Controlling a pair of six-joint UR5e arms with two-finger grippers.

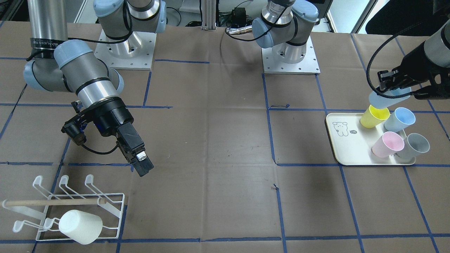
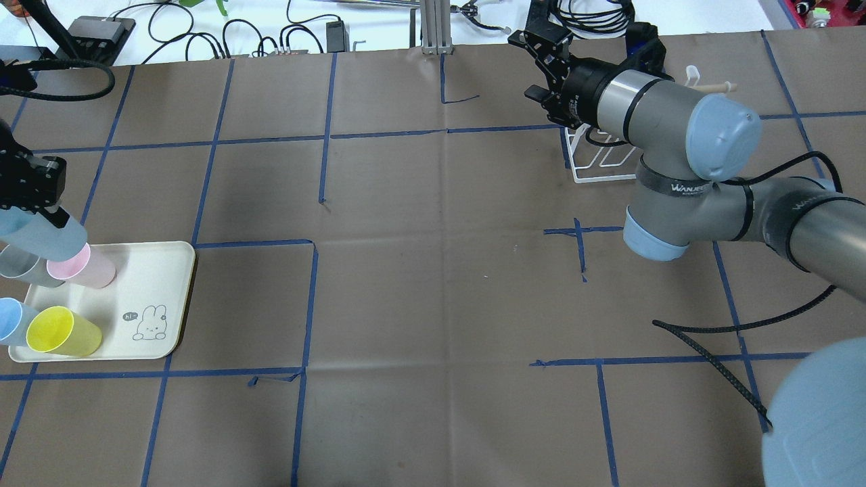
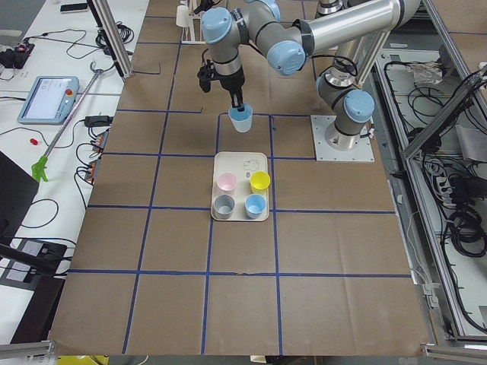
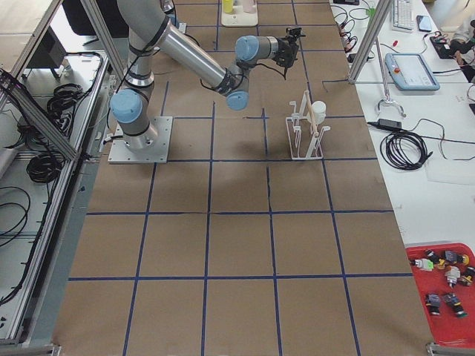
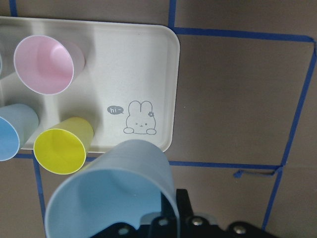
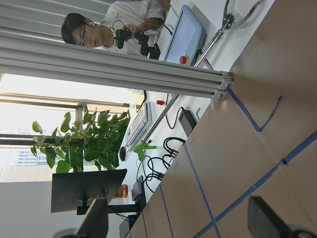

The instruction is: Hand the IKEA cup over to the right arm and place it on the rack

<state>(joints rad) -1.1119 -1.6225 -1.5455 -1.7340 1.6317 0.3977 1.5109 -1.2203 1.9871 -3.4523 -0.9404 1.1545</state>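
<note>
Pinching the rim wall of a pale blue cup (image 1: pixel 390 99), the left gripper (image 1: pixel 386 88) is clamped on the task's thing. It holds the cup raised off the table, close by the cream tray (image 1: pixel 346 149). The cup's long axis is tilted only slightly off upright and its mouth shows to the left wrist camera. Tray contents are a yellow cup (image 1: pixel 374 116), blue cup (image 1: pixel 399 119), pink cup (image 1: pixel 387 144) and grey cup (image 1: pixel 415 146), all standing mouth up. The right gripper (image 1: pixel 142 165) hangs with jaws spread and nothing between them, well apart from the held cup, across the table toward the robot's right. Judgement: the handover turns on closing that gap. The left arm is nearer the cup, the right arm nearer the rack (image 1: pixel 111 211), which carries one white cup (image 1: pixel 81 226).
</note>
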